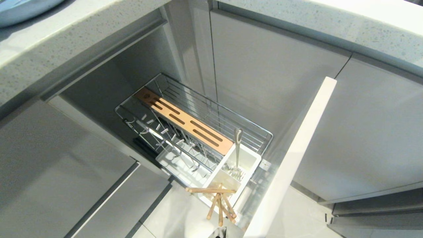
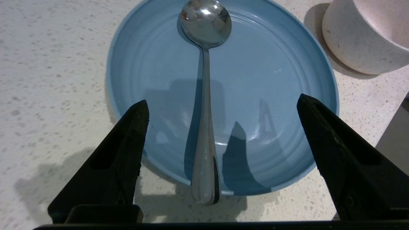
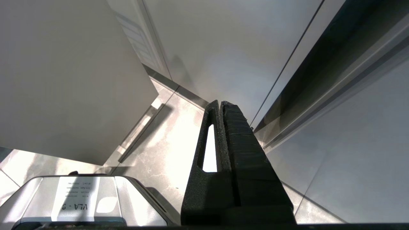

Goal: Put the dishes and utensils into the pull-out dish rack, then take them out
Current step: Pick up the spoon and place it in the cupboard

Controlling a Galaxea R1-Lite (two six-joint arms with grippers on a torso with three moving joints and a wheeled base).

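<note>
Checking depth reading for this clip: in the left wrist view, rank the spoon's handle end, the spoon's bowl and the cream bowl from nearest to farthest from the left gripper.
1. Spoon's handle end: nearest, poking over the blue plate's near rim, between the open jaws of the left gripper.
2. Spoon's bowl: on the plate's far side.
3. Cream bowl: farthest, on the counter beyond the plate.

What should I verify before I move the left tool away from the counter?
1. Left tool open, fingers either side of the spoon, not touching: ok.
2. Spoon lying on the blue plate, handle end over the rim: ok.
3. Bowl beside the plate, apart from the tool: ok.
4. Dish rack pulled out: ok.
5. Rack unloaded: not ok; chopsticks and a metal utensil are in its caddy.
6. Right tool shut, empty: ok.
</note>
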